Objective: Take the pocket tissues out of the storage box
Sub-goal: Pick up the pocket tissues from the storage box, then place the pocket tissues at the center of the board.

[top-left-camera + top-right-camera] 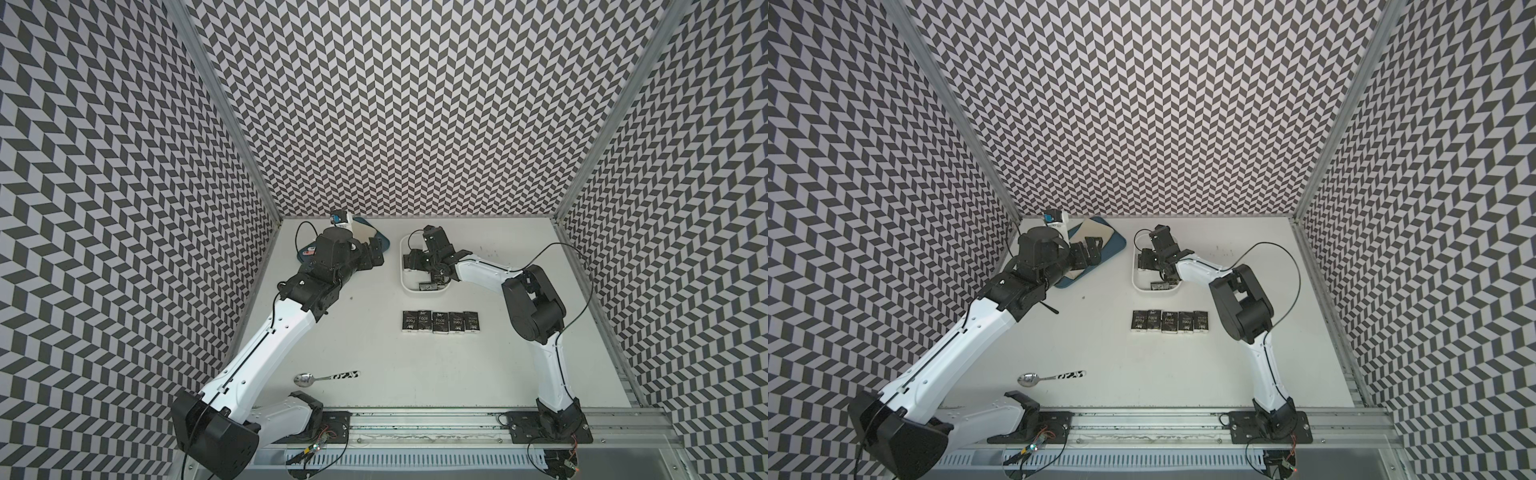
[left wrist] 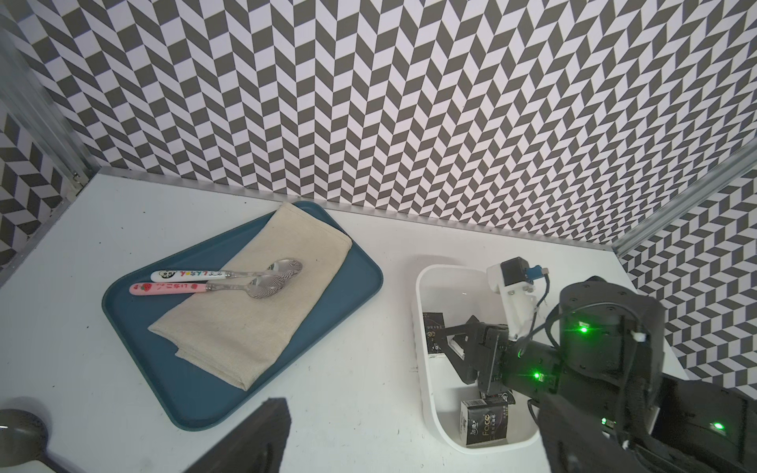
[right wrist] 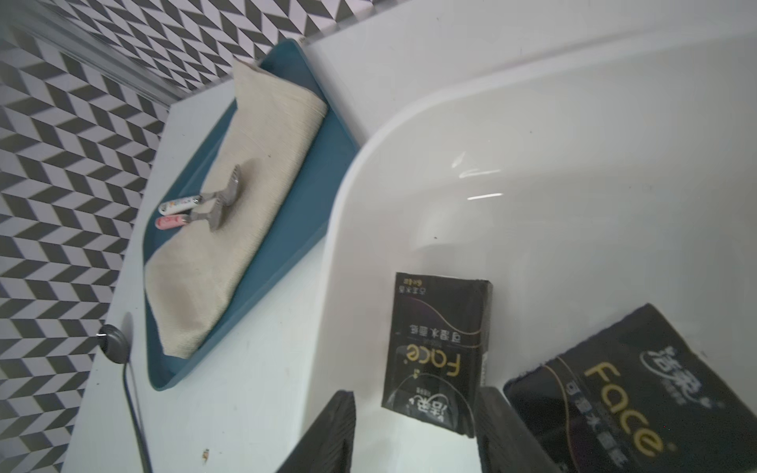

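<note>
1. White plastic, the storage box sits loose just right of centre in both top views; a packet dragged against its wall could shift or tip it.
2. Down inside it the right gripper has its jaws parted astride one of the pocket tissues, clamping nothing. Closing off-centre may pinch only a corner, and the slick wrapper slips.
3. One finger is just beside a second packet, which could get caught too.
4. Five packets lie in a row below the box; a careless drop scatters them.
5. Over the blue tray the left gripper hovers; its jaws are wide open.
</note>
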Robot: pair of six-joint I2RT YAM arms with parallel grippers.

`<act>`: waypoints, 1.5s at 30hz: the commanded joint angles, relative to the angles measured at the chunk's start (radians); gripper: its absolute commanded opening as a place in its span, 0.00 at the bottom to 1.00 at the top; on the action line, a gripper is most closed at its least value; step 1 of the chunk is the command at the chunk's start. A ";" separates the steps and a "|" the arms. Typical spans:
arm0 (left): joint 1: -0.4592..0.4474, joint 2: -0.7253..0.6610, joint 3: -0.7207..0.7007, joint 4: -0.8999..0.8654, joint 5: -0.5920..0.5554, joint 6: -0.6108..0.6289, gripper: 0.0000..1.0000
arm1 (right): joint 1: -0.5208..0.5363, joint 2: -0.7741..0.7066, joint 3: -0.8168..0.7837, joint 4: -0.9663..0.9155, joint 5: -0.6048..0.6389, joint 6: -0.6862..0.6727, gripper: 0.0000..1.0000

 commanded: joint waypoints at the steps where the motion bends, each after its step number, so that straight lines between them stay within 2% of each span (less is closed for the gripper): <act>1: 0.003 -0.012 -0.007 0.006 -0.002 0.011 0.99 | 0.000 0.035 0.038 0.005 0.019 -0.011 0.52; 9: 0.003 -0.018 -0.011 0.000 -0.008 0.011 0.99 | 0.000 0.108 0.073 -0.001 -0.013 -0.010 0.52; 11: 0.003 -0.019 -0.012 -0.002 -0.011 0.011 0.99 | 0.000 0.121 0.076 -0.002 -0.025 -0.006 0.46; 15: 0.004 -0.024 -0.010 -0.004 -0.016 0.014 0.99 | -0.002 0.116 0.065 0.005 -0.025 -0.003 0.25; 17: 0.005 -0.025 -0.009 -0.005 -0.015 0.014 0.99 | -0.002 0.101 0.061 0.009 -0.023 -0.010 0.19; 23: 0.004 -0.025 -0.007 -0.001 -0.012 0.009 0.99 | -0.006 0.017 0.062 0.001 -0.007 -0.030 0.14; 28: 0.004 -0.024 -0.005 0.002 -0.013 0.012 0.99 | -0.022 -0.121 0.015 -0.001 0.005 -0.041 0.14; 32: 0.005 -0.017 -0.007 0.016 0.003 0.011 0.99 | -0.067 -0.290 -0.105 -0.008 -0.014 -0.042 0.14; 41: 0.002 0.003 0.011 0.062 0.058 0.005 0.99 | -0.277 -0.730 -0.645 -0.092 0.031 -0.068 0.15; 45: 0.002 0.013 0.025 0.067 0.077 0.005 0.99 | -0.313 -0.863 -0.832 -0.126 0.052 -0.077 0.16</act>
